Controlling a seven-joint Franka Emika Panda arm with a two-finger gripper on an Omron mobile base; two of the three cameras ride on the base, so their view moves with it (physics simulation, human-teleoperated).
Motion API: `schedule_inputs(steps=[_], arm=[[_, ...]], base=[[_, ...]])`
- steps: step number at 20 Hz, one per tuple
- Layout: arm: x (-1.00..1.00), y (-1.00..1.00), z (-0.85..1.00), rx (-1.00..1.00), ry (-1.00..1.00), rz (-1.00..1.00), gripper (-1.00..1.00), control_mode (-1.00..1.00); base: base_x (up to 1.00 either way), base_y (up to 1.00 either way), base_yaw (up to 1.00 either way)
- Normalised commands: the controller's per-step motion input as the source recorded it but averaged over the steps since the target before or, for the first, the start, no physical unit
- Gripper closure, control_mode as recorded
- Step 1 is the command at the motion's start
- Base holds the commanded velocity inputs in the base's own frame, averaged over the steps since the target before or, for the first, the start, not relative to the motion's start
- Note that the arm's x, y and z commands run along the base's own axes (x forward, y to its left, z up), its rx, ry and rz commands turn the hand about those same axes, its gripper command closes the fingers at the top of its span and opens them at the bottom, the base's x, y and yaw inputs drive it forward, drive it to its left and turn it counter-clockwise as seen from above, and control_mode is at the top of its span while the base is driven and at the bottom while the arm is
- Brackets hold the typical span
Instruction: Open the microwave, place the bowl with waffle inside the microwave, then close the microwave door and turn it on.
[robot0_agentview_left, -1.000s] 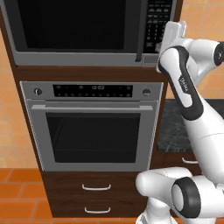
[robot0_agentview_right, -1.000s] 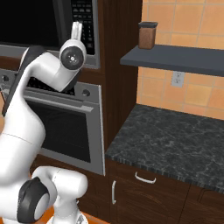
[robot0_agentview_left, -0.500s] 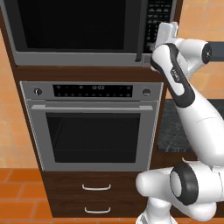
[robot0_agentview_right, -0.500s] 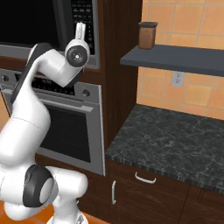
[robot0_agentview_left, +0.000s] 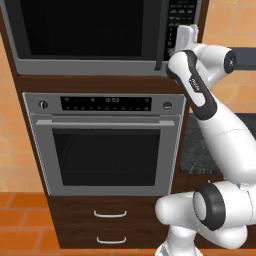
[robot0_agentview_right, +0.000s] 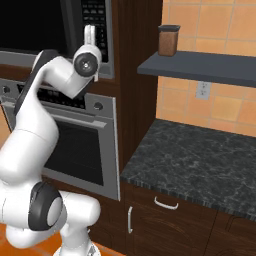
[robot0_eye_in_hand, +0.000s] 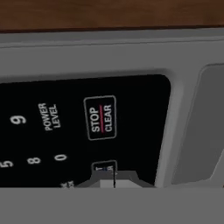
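Observation:
The microwave (robot0_agentview_left: 90, 35) is built in above the oven, and the microwave door (robot0_agentview_left: 85, 30) is closed, its dark handle bar (robot0_agentview_left: 161, 40) upright beside the keypad (robot0_agentview_left: 181, 12). My gripper (robot0_agentview_left: 184, 35) is shut and points into the lower keypad (robot0_agentview_right: 95, 20). In the hand view the shut gripper (robot0_eye_in_hand: 113, 180) presses against a key just below the STOP CLEAR button (robot0_eye_in_hand: 100, 118). Nothing is held between the fingers. The bowl and the waffle are out of view behind the dark window.
A silver oven (robot0_agentview_left: 105, 145) sits under the microwave, with two drawers (robot0_agentview_left: 110, 214) below it. To the right lie a dark stone counter (robot0_agentview_right: 200, 160) and a shelf (robot0_agentview_right: 200, 67) carrying a brown jar (robot0_agentview_right: 168, 40).
The hand has crept a little closer to the keypad and the forearm has swung upward. The gripper stayed shut and the door stayed closed.

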Motion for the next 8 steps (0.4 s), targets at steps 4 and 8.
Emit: schedule_inputs(steps=[4,8], arm=[[1.0,0.73,-0.71,-0.63,0.01,-0.3,1.0,-1.0],[0.94,0.98,-0.65,-0.71,0.02,-0.25,1.0,-1.0]], base=[[0.0,0.0,0.0],[0.0,0.0,0.0]])
